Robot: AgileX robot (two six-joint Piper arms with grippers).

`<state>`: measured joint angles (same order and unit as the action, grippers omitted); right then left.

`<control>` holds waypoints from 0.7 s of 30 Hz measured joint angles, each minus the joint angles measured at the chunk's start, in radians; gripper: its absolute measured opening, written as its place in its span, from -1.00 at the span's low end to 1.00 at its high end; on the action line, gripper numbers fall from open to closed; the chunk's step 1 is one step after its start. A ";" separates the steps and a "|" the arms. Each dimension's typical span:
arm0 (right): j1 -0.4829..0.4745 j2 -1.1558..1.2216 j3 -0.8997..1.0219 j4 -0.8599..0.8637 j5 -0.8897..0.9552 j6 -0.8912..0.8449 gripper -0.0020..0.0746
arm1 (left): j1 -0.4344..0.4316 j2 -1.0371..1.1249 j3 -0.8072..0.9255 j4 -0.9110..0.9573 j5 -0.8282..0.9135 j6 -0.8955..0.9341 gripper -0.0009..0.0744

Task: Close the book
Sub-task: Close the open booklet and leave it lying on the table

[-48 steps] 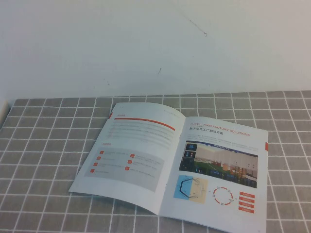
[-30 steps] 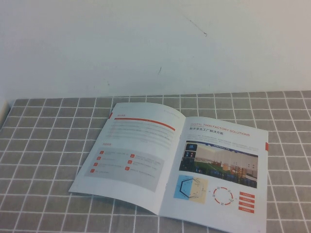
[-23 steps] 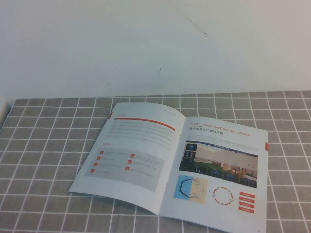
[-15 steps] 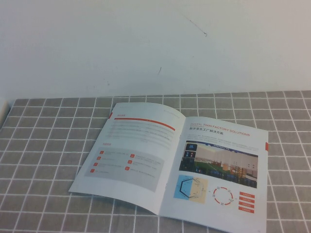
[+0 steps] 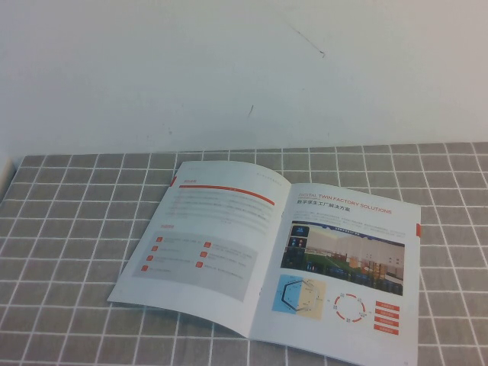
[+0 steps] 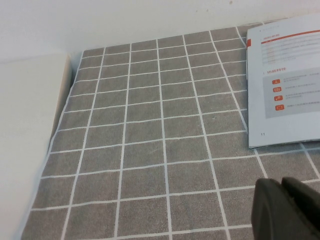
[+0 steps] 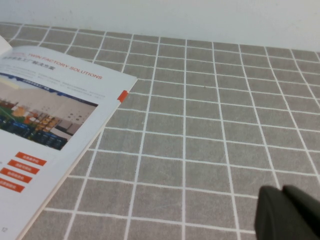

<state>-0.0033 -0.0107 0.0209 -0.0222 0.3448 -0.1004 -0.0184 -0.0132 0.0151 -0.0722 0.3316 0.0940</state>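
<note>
The book lies open and face up on the bench, which is covered by a grey cloth with white grid lines. It sits around the middle of the cloth, a little to the right and toward the robot, and its spine runs slightly slanted. On the right page we read the red heading "TWIN FACTORY SOLUTIONS"; the word before it and the line of Chinese characters under it are too faint to read. Below there is a dark photograph, a diagram and small red labels. The left page has a red line near its top, grey text, small red squares and the page number 11 in its corner.

The left gripper is held back toward the robot, apart from the book, with its dark fingers pressed together. The right gripper is held back in the same way, also pressed together and holding nothing.
</note>
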 joint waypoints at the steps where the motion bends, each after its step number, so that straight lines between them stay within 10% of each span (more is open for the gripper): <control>1: 0.000 0.000 0.000 0.000 0.000 0.000 -0.95 | 0.000 0.000 0.000 0.000 0.000 0.000 -0.99; 11: 0.000 0.000 0.006 -0.015 -0.144 0.000 -0.95 | 0.000 0.000 0.008 0.000 -0.125 0.000 -0.99; 21: 0.000 0.000 0.006 -0.017 -0.634 0.002 -0.95 | 0.000 0.000 0.008 0.000 -0.604 0.000 -0.99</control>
<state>-0.0033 -0.0107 0.0271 -0.0393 -0.2896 -0.0981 -0.0184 -0.0132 0.0227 -0.0722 -0.2722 0.0940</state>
